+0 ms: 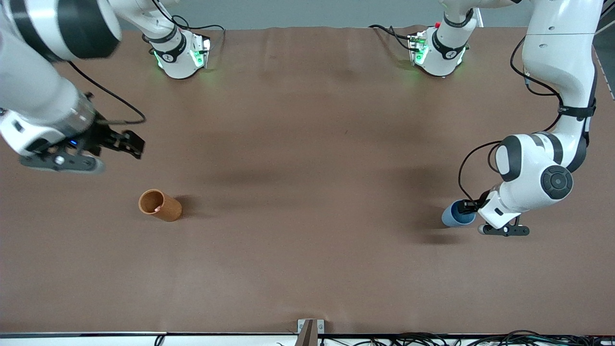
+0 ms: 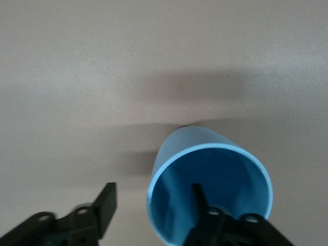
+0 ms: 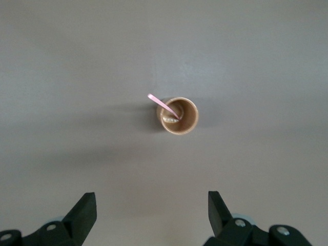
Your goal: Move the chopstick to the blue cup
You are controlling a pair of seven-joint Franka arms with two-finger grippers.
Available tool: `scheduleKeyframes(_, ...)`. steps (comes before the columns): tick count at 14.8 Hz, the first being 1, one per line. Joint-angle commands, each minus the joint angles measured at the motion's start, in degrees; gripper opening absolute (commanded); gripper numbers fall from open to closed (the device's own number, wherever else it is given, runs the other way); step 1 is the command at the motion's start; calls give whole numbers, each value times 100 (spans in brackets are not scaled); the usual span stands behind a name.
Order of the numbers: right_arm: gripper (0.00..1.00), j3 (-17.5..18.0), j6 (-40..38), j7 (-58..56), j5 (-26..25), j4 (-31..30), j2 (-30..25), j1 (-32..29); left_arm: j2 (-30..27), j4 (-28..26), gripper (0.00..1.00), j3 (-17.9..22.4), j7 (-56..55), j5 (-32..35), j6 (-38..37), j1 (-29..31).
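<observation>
Quick count from my remote seat: two cups, one stick, two arms on the brown bench [image 1: 307, 269]. The chopstick [image 3: 163, 106] is a single pink one and it sits in the orange-brown cup [image 1: 160, 205], leaning against the wall with its tip poking out past the rim. In the front view only a tiny pink glint of it shows inside that cup, which stands in the lower-middle band of the frame toward the right arm's end. The blue cup [image 1: 456, 215] is at about the same height in the frame but well apart, toward the left arm's end, and I see nothing inside it. The left gripper [image 1: 465, 206] is down at the blue cup. In the left wrist view one of its fingers [image 2: 199, 197] is inside the cup and the other is outside, with the wall between them. The outer one stands clear of the wall, so they're part open and not clamping yet. The right gripper [image 1: 132, 144] hangs in the air above the orange-brown cup's stretch of the bench, fingers [image 3: 86, 207] spread wide with nothing in them, and the cup shows mid-frame in its wrist view.
</observation>
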Motion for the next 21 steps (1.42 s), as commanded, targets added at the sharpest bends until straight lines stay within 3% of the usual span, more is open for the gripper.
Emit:
scheduleKeyframes(1, 93, -23, 529, 219, -157, -389, 139, 22, 16, -11, 0, 13, 84, -45, 118, -29)
scheduleKeyframes(3, 89, -23, 925, 352, -367, -575, 305, 31, -1, 6, 0, 22, 189, -27, 91, -29)
scheduleKeyframes(6, 75, -31, 1286, 378, -552, -558, 736, 14, -159, 181, 0, 4, -12, -35, -180, -161)
scheduleKeyframes(8, 68, -40, 1436, 457, -588, -549, 938, 57, -273, 410, 0, -118, -905, -1, -663, -424)
scheduleKeyframes(11, 59, -31, 1595, 642, -1088, -549, 1132, -4, -353, 534, 0, -898, -2538, 218, -735, -522)
scheduleKeyframes(16, 52, -31, 1762, 704, -1089, -514, 1378, -22, -47, 797, 0, -2340, -5151, 738, -735, -583)
scheduleKeyframes(18, 50, -31, 1806, 730, -1071, -497, 1466, -48, 418, 1322, 0, -2561, -6133, 1218, -744, -967)
scheduleKeyframes(21, 48, -31, 1894, 730, -1054, -496, 1537, -22, 798, 1553, 0, -2597, -7104, 1546, -735, -1522)
